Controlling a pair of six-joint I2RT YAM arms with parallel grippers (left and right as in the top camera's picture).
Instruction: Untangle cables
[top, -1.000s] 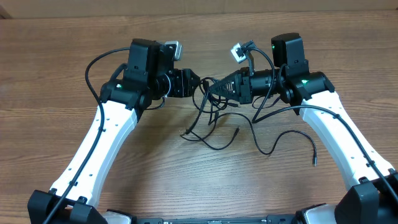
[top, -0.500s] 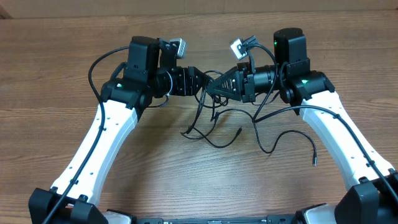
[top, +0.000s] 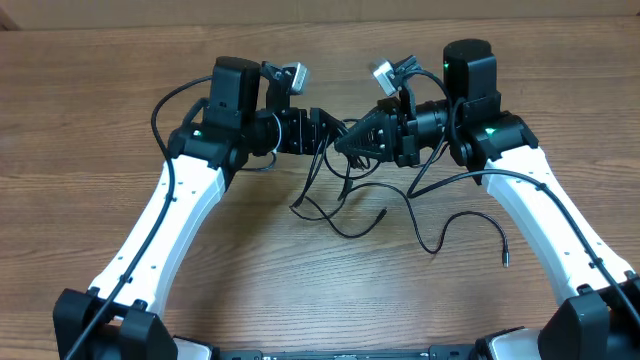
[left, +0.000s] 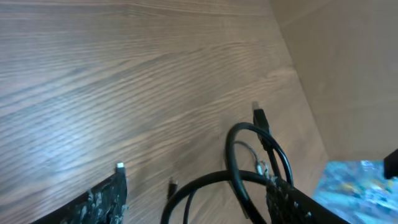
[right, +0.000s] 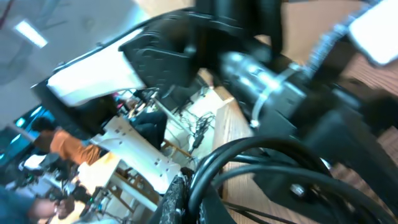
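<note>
The cables (top: 345, 180) are thin black cords in a tangle that hangs between my two grippers, with loose strands trailing over the table to a plug tip (top: 505, 258). My left gripper (top: 328, 128) is open, and in the left wrist view (left: 196, 177) cable loops (left: 211, 180) pass between its spread fingers. My right gripper (top: 347, 143) faces it, almost touching. In the right wrist view (right: 186, 193) it is shut on a bunch of the cables (right: 249, 149). Both grippers hold above the table.
The wooden table (top: 320, 290) runs out to the left and right. The arms' own thicker black cables (top: 160, 100) arc beside each arm. The back edge of the table (top: 120, 22) lies just beyond the grippers. The near half holds only trailing strands.
My left gripper has moved right, closer to the right gripper. The right gripper has risen a little, and the hanging tangle looks much the same.
</note>
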